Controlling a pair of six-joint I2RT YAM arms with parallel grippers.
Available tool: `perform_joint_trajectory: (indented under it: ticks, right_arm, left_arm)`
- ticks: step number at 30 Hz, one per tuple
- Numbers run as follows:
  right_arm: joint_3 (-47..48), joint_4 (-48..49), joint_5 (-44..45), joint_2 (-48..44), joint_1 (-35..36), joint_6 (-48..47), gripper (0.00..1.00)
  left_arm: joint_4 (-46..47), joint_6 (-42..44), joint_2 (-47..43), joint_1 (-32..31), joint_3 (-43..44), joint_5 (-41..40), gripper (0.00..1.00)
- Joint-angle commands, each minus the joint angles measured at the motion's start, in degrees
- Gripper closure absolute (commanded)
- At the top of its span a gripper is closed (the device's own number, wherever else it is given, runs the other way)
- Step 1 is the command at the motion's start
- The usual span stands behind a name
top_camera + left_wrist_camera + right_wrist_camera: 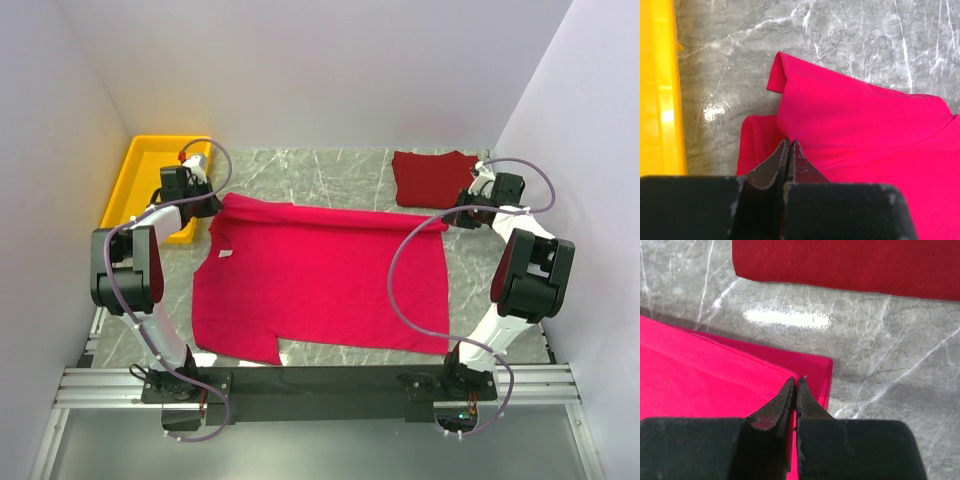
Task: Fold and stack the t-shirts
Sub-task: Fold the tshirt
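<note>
The crimson-pink t-shirt (320,280) lies spread on the marble table, its far part folded over toward the front. Its white neck label (226,254) shows at the left. My left gripper (205,205) is shut on the shirt's far left corner by the sleeve; in the left wrist view the jaws (789,143) pinch the pink cloth (860,125). My right gripper (462,215) is shut on the far right corner of the fold, which the right wrist view (795,381) shows over pink cloth (700,375). The maroon t-shirt (432,178) lies folded at the back right and also shows in the right wrist view (850,262).
A yellow plastic tray (150,175) stands at the back left, close to my left gripper, and its rim shows in the left wrist view (660,90). White walls enclose the table on three sides. The arm bases and a rail run along the near edge.
</note>
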Motion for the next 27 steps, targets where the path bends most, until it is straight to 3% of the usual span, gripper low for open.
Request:
perform_joint_trajectory:
  ticks: [1, 4, 7, 13, 16, 22, 27]
  right_arm:
    - [0.58, -0.37, 2.12, -1.78, -0.04, -2.56, 1.00]
    - [0.05, -0.81, 2.91, -2.40, -0.04, -3.53, 1.00]
    - [-0.74, -2.03, 3.00, -3.01, -0.04, -4.93, 0.94]
    - [-3.81, -1.16, 5.46, -6.61, -0.04, -6.34, 0.54]
    - [-5.05, -0.19, 5.20, -8.90, -0.04, -6.61, 0.34]
    - [-6.28, 0.60, 3.71, -11.45, -0.04, -7.05, 0.33]
    - [-6.02, -1.42, -3.85, -11.36, 0.05, -8.02, 0.34]
  left_arm:
    - [0.33, 1.34, -1.31, 0.25, 1.07, -2.37, 0.97]
    - [-0.02, 0.90, -1.57, 0.17, 0.81, -2.81, 0.93]
    - [-0.72, 0.29, -2.71, 0.25, 0.28, -3.69, 0.80]
    - [-0.20, -0.77, -5.78, 0.25, -1.38, -3.17, 0.56]
    - [1.38, -1.12, -8.50, 0.25, -2.09, -1.94, 0.54]
    - [3.31, -1.47, -11.41, 0.25, -2.44, 2.28, 0.53]
    - [0.95, -3.05, -7.65, 0.25, 3.25, 4.74, 0.51]
